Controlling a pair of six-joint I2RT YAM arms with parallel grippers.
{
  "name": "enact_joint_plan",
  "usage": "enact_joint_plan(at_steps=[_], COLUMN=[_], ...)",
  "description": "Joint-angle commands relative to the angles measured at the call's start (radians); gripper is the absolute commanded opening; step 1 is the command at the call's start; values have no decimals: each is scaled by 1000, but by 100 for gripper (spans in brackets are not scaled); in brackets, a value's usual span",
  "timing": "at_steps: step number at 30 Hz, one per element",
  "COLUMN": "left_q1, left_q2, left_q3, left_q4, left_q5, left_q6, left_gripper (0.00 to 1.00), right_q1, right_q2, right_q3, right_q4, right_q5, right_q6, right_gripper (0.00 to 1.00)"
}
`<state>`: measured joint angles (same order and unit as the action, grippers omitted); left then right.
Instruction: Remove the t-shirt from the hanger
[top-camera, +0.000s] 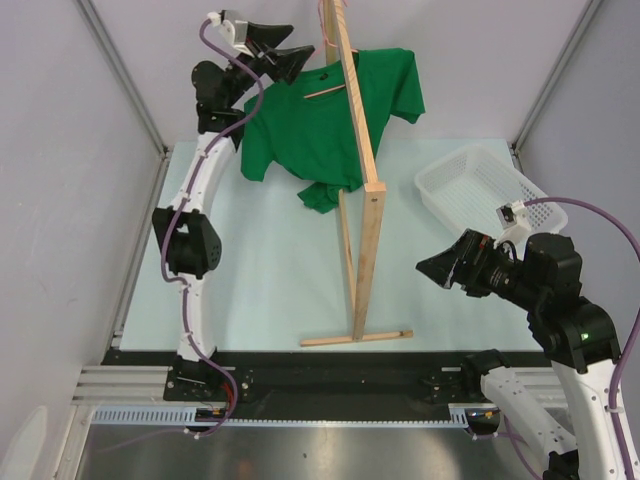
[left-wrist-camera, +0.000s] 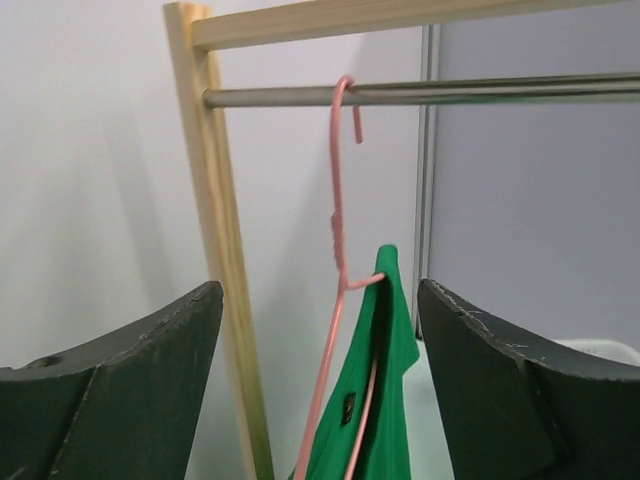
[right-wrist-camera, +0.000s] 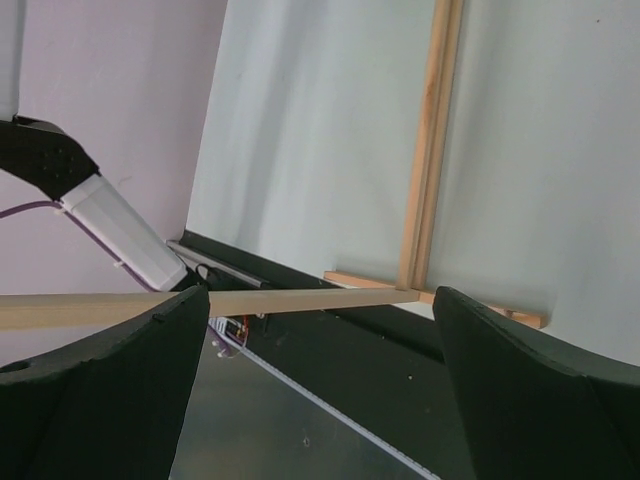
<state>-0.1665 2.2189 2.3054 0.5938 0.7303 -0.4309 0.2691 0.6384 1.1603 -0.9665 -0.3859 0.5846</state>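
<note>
The bright green t-shirt (top-camera: 330, 120) hangs on a thin pink wire hanger (top-camera: 325, 92) from the rail of the wooden rack, at the back of the table. In the left wrist view the hanger (left-wrist-camera: 337, 230) hooks over a metal rail and the shirt (left-wrist-camera: 385, 400) hangs edge-on below it. My left gripper (top-camera: 290, 45) is open, raised high at the shirt's left shoulder, its jaws apart and still short of the hanger's neck. My right gripper (top-camera: 432, 268) is open and empty, low at the right, apart from the shirt. Neither t-shirt nor hanger shows in the right wrist view.
The tall light wooden rack (top-camera: 368, 230) stands mid-table, its foot bar (top-camera: 355, 338) near the front edge. A white plastic basket (top-camera: 480, 190) sits at the back right. Grey walls enclose the table. The right wrist view shows the rack's base (right-wrist-camera: 425, 180).
</note>
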Motion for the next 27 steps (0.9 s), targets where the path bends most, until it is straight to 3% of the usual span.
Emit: enact_joint_plan(at_steps=[1, 11, 16, 17, 19, 22, 23, 27], left_q1=[-59, -142, -154, -156, -157, -157, -157, -157], left_q2=[35, 131, 154, 159, 160, 162, 162, 159], left_q3=[77, 157, 183, 192, 193, 201, 203, 206], left_q4=[78, 98, 109, 106, 104, 98, 92, 86], left_q5=[-93, -340, -382, -382, -382, -376, -374, -348], left_q6=[-34, 1, -2, -5, -3, -6, -6, -34], left_gripper=[82, 69, 60, 54, 50, 9, 4, 0], right_q1=[4, 5, 4, 5, 4, 4, 4, 5], right_q2=[-3, -17, -25, -26, -26, -28, -28, -25], right_q3=[36, 38, 39, 39, 39, 45, 50, 68], right_q4=[51, 61, 74, 75, 80, 91, 91, 80], right_q5=[-50, -65, -67, -71, -71, -76, -76, -76], right_q6=[38, 66, 84, 87, 93, 104, 109, 112], right_gripper=[100, 100, 100, 100, 100, 100, 100, 100])
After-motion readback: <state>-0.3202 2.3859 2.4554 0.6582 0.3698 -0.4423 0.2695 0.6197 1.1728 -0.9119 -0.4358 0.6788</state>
